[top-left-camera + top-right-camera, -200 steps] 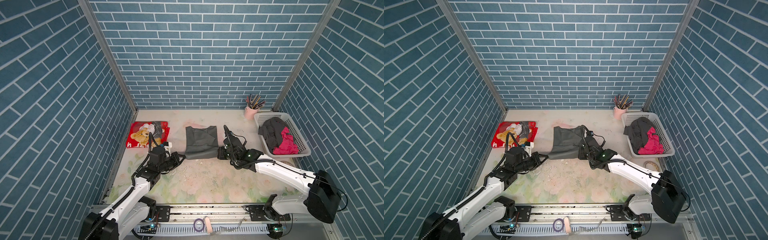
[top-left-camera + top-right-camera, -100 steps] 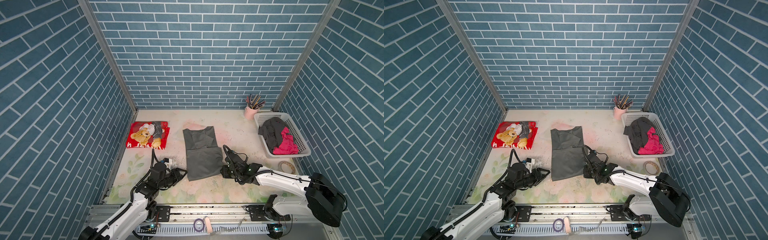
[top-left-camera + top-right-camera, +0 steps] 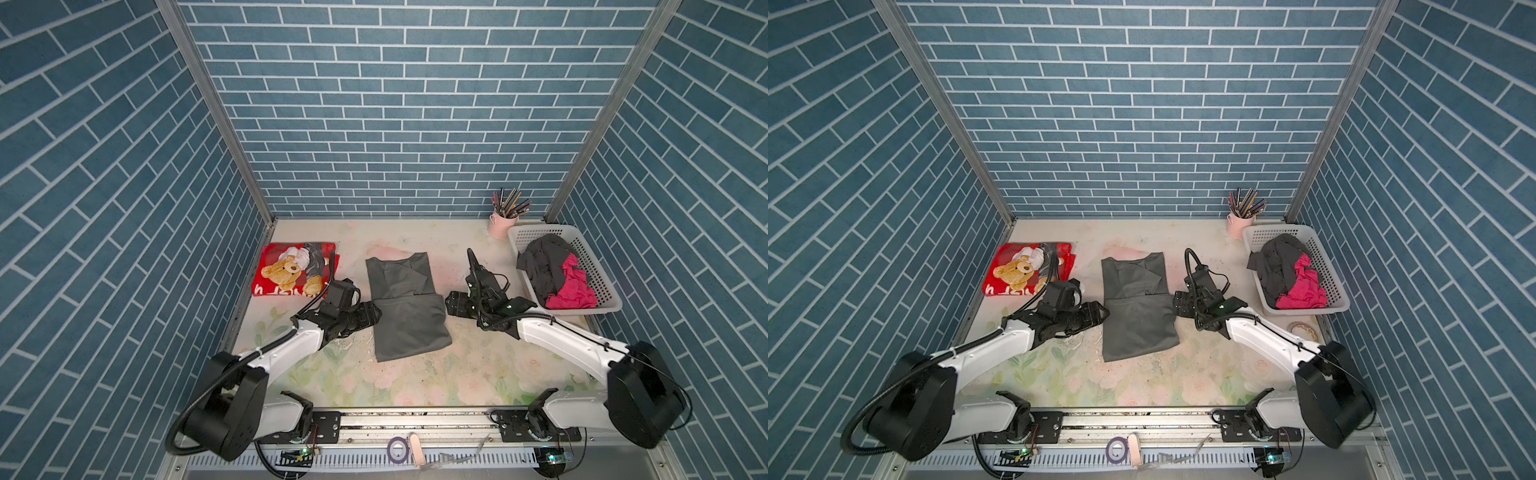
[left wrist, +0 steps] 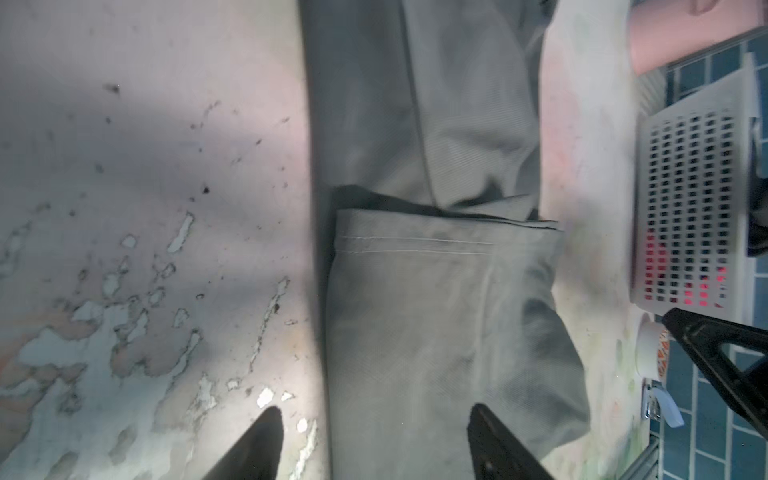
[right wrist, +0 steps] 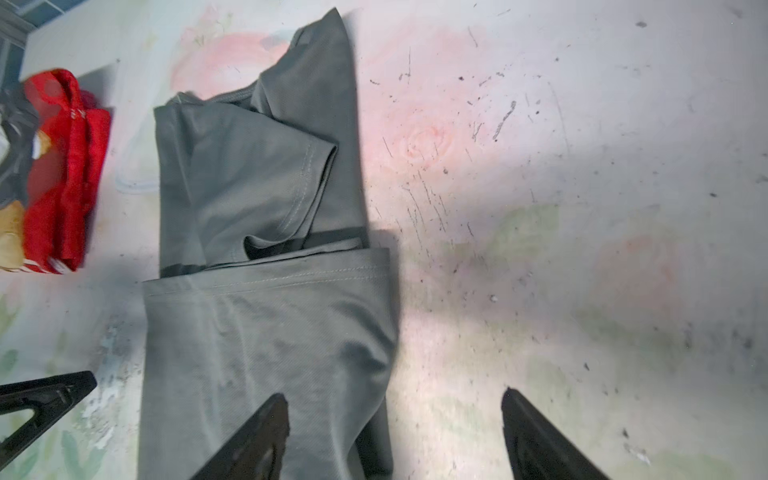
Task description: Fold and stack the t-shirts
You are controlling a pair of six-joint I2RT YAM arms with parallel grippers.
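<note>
Two t-shirts lie flat, grey t-shirt (image 3: 409, 328) and red t-shirt (image 3: 286, 274); two fill the basket (image 3: 600, 278); both arms' jaws apart.

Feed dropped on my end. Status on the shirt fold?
Left gripper and right gripper open, empty, flanking dark grey t-shirt. Hem folded up over its body, lying flat. Red teddy-bear t-shirt folded, far left. Nothing in the way.

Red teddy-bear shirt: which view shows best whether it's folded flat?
A top view: the red teddy-bear shirt lies whole there, folded, bear print up; both top views show this. The right wrist view catches only its layered red edge; the left wrist view misses it entirely.
</note>
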